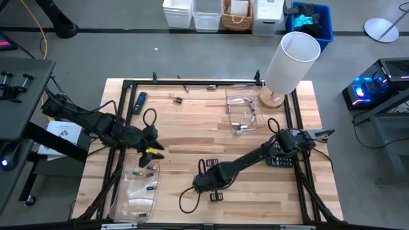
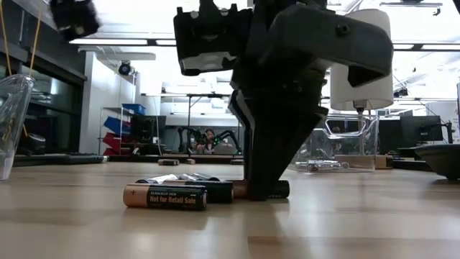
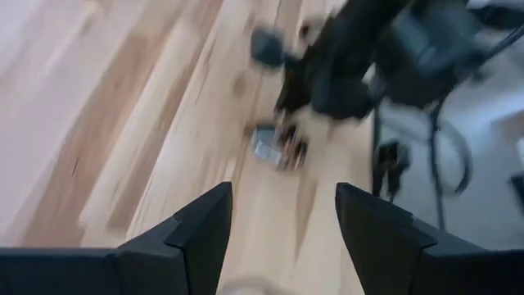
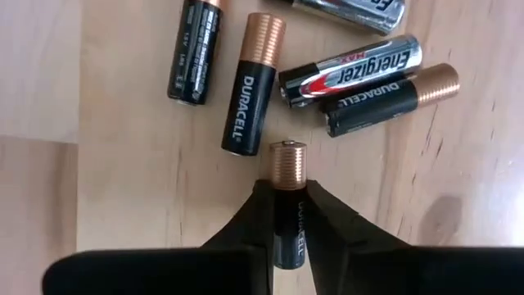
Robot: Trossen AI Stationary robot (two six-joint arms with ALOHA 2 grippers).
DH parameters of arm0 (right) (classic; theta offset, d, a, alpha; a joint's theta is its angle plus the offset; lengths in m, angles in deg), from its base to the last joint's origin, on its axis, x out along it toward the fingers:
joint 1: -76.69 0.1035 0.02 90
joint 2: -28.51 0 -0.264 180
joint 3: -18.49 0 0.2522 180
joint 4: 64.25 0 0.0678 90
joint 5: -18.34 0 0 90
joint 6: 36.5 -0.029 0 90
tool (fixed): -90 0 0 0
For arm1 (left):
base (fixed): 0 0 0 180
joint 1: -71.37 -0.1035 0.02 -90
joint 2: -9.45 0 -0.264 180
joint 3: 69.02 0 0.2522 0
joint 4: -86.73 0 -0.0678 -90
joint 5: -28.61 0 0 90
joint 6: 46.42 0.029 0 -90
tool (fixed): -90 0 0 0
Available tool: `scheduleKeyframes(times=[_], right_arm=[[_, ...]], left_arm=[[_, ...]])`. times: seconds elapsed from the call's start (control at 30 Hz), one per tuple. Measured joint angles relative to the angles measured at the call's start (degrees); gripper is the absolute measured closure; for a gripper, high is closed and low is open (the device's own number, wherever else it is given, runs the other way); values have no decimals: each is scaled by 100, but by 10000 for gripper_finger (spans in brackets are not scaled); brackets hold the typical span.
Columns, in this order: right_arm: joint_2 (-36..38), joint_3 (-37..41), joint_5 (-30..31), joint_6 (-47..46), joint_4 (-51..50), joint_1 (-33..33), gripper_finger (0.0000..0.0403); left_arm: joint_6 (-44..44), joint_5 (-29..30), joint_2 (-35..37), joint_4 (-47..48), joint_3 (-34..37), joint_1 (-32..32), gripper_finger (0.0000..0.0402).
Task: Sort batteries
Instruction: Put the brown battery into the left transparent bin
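Step in hand: pick-up of one cell from the loose pile. The right gripper (image 4: 286, 215) is down at the wooden slat table (image 1: 192, 128), near the middle of its front edge, with its two dark fingers closed on a black cylindrical battery with a copper-brown end (image 4: 287, 182). In the low view the fingers reach the table surface, so the cell appears not yet lifted.

The left gripper (image 3: 283, 215) hovers near the left edge of the table, beside the clear plastic tray (image 1: 128, 203) at the front left corner. Its jaws stand apart and hold nothing.

Next move, as a judgement: raise the gripped cell straight up, clear of its neighbours, then carry it to the tray that takes its type. A second clear plastic tray (image 1: 238, 101) sits toward the back right, beside the white cylindrical lamp (image 1: 291, 61).

Count, right wrist view:
- Black cells with copper ends: four, namely the gripped one, a long Duracell cell (image 4: 252, 83) just beside its tip, a smaller black cell (image 4: 191, 51), and a further copper-ended cell (image 4: 391, 100).
- Silvery cells: two, an Energizer (image 4: 352, 70) touching that last copper-ended cell, and one (image 4: 360, 11) cut by the picture's edge.

Tray contents are too small to count.
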Motion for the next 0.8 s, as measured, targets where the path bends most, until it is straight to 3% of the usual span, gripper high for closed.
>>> scheduleKeyframes(times=[0.2,0.37,0.5,0.67,0.8], right_arm=[[134,-367,354,-176,-1029,70,369],[704,-636,997,-712,-1592,25,369],[960,-619,1314,-1140,-1855,32,369],[1318,-632,1758,-1669,-2198,46,369],[1463,-625,1926,-1912,-2173,45,369]], left_arm=[[-225,-369,-671,1799,-782,414,209],[-612,-751,-1482,3308,-1390,978,235],[-501,-675,-1957,3175,-1256,1515,280],[-319,-279,-2627,2656,-932,1570,384],[-9,-269,-3031,2081,-823,1340,392]])
